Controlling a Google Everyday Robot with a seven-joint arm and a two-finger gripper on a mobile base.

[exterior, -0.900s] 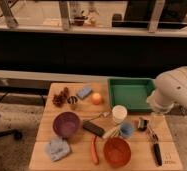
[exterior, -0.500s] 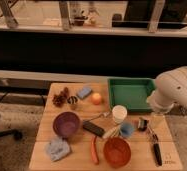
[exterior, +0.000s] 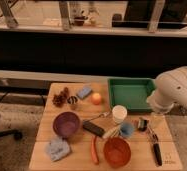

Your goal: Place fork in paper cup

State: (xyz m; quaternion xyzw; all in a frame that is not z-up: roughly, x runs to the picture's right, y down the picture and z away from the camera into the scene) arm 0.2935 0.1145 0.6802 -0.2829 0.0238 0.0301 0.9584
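The fork [exterior: 98, 117] is a thin silvery piece lying flat on the wooden table [exterior: 47, 117], just left of the paper cup. The paper cup [exterior: 119, 114] stands upright near the table's middle, white and tapered, in front of the green tray. My white arm [exterior: 177, 90] reaches in from the right over the table's right edge. The gripper [exterior: 147, 123] hangs below it, to the right of the paper cup and well apart from the fork. It is open and holds nothing.
A green tray [exterior: 131, 92] sits at the back right. A small blue cup [exterior: 126, 130], black bar [exterior: 93, 128], purple bowl [exterior: 66, 124], orange bowl [exterior: 116, 151], orange ball [exterior: 96, 98], blue sponge [exterior: 84, 92], grey cloth [exterior: 57, 148] and black-handled utensil [exterior: 155, 147] crowd the table.
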